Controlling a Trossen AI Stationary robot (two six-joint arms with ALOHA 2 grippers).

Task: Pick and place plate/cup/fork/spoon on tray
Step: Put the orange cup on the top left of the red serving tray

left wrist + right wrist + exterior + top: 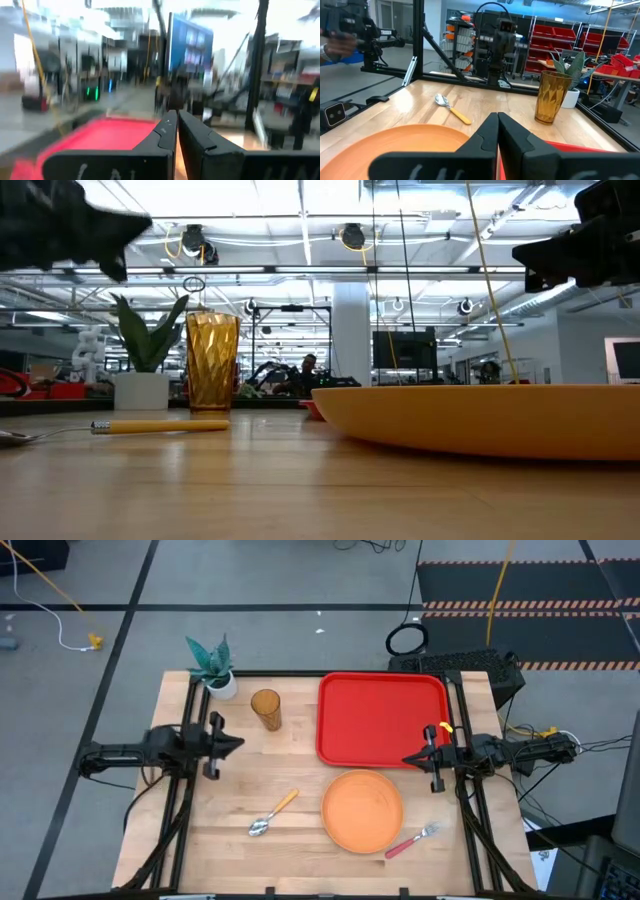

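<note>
The red tray [382, 720] lies at the table's far right. The orange plate [362, 810] rests flat just in front of it. The amber cup [266, 709] stands upright left of the tray. The orange-handled spoon [273, 813] lies left of the plate. The red-handled fork [412, 841] lies at the plate's right. My left gripper [238, 741] hovers shut at the left edge, holding nothing. My right gripper [408, 760] hovers shut at the right edge, over the tray's near corner, holding nothing.
A white pot with a teal plant [215, 672] stands at the far left corner, beside the cup. Black frame rails [190, 790] run along both side edges. Bare wood lies between the cup and the spoon.
</note>
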